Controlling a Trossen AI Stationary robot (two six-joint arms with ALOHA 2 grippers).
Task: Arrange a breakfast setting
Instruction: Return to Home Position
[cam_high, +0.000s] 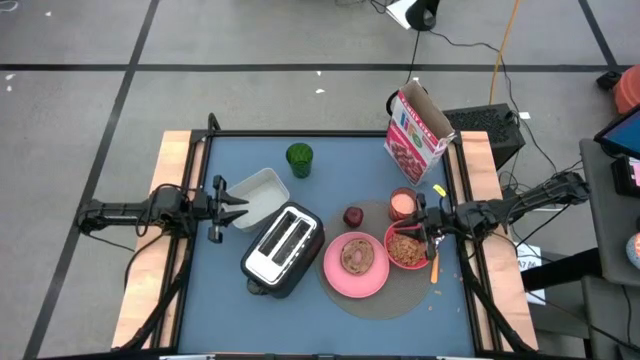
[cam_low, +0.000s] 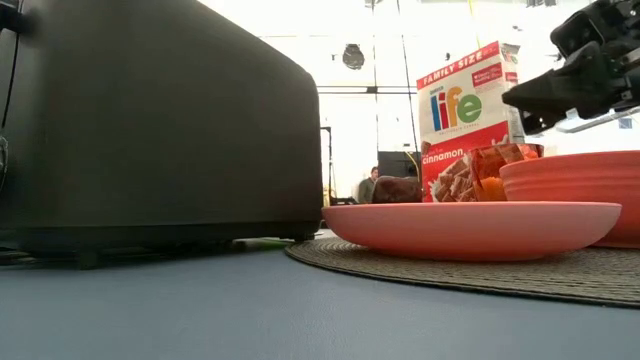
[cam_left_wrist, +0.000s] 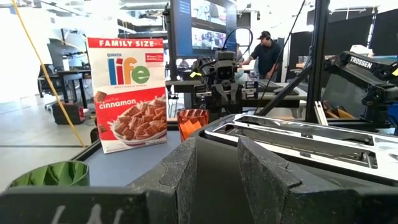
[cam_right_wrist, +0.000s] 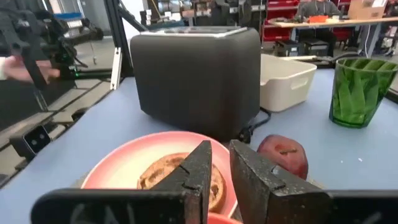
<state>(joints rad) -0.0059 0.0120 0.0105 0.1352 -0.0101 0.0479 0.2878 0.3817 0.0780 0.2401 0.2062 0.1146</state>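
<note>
**A:** Pink plate (cam_high: 338, 280), where was it?
**B:** On the round mat (cam_high: 400, 296), bread (cam_high: 356, 255) on it. The red bowl (cam_high: 400, 267) touched its right edge, with the spoon (cam_high: 434, 266) just right of the bowl. Fruit (cam_high: 353, 216) and cup (cam_high: 403, 204) were on the far side.
**A:** Grippers?
**B:** Right gripper (cam_high: 421, 228) hovered over the bowl, fingers nearly together, empty. Left gripper (cam_high: 228, 203) was beside the white container (cam_high: 262, 190), fingers part open, empty.

Toaster (cam_high: 283, 250), container (cam_high: 258, 192), glass (cam_high: 299, 159), cereal box (cam_high: 417, 133)
</note>
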